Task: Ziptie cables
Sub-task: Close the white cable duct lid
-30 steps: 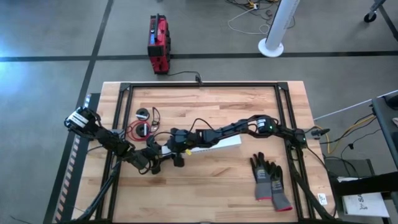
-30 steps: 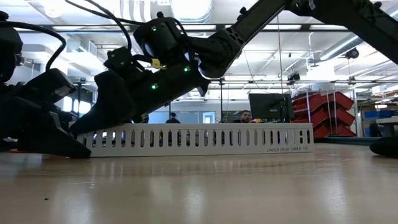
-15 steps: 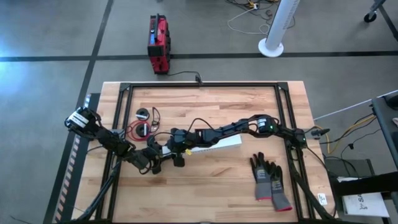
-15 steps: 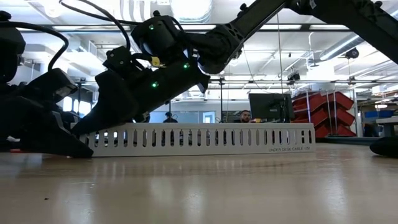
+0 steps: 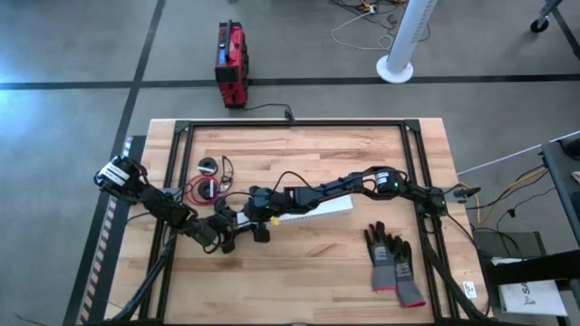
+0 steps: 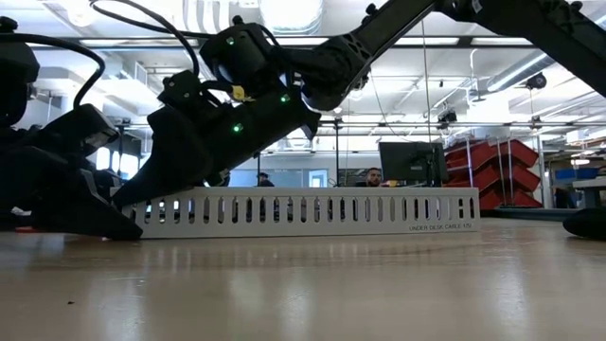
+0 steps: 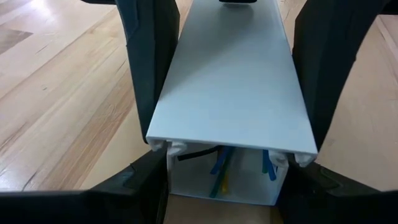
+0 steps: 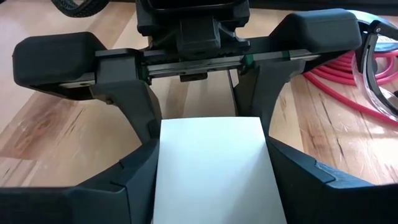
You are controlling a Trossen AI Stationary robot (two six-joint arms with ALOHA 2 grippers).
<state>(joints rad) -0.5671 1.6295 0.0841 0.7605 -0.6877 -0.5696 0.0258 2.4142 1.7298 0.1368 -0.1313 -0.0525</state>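
The long white slotted strip (image 5: 304, 206) lies on the table's middle; both grippers meet at its left end. My left gripper (image 5: 236, 221) comes from the left and my right gripper (image 5: 250, 209) from the right, each shut on the strip. In the left wrist view the strip's open end (image 7: 221, 180) shows coloured ties inside. The cables show as a red and black coil (image 5: 201, 188) left of the grippers and thin black loops (image 5: 292, 180) behind the strip; no gripper touches them. Red wire (image 8: 348, 78) lies beside the grippers. My left gripper (image 7: 227, 62) pinches the strip's two long side walls (image 7: 163, 134) at its open left end. Its fingers (image 7: 146, 68) run low along the strip from the table's left. The strip rests on the table. My right gripper (image 8: 211, 155) has the strip's long sides (image 8: 163, 168) between its two fingers (image 8: 134, 177), a little right of my left gripper (image 8: 193, 56). It slants down from the upper right (image 6: 189, 152), fingers along the strip. The strip's base stays on the table.
A pair of grey and black gloves (image 5: 391, 263) lies at the near right. A small round black object (image 5: 208, 166) and glasses (image 5: 227, 166) sit at the far left. The dark frame (image 5: 290, 124) runs around the table. A red box (image 5: 230, 63) stands on the floor beyond.
My right gripper has stayed in about the same place, slanted on the strip, whose left end is also about where it was. Neither gripper has opened or let go.
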